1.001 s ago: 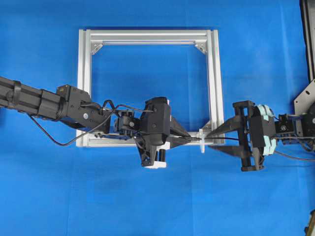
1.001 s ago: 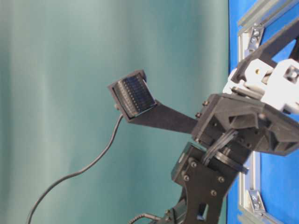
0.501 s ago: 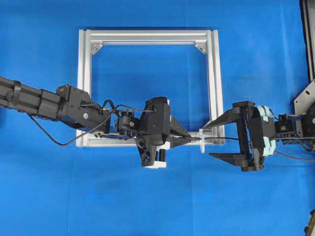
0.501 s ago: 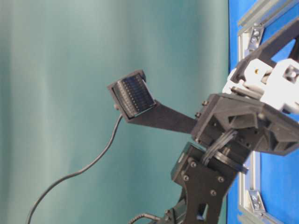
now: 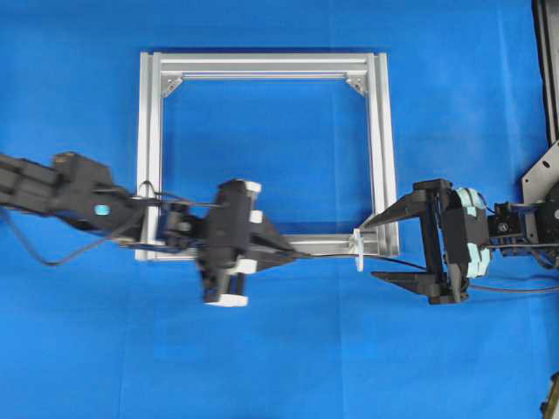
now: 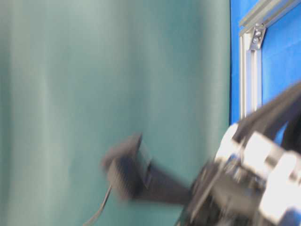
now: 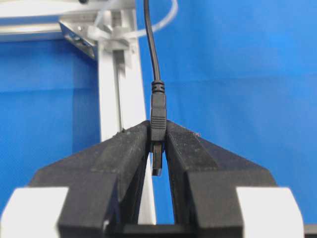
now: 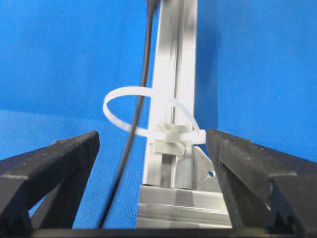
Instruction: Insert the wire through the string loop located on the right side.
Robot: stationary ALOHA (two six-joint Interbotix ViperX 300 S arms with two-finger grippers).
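Overhead looking straight down, table-level side view close, both wrist views close, sharing frame (image 5: 262,65) corner.

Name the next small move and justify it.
Probably keep drawing the left hand away from the whitish string loop: it grips the thin black wire's plug, the wire already runs through the loop, and the open right hand has released it.
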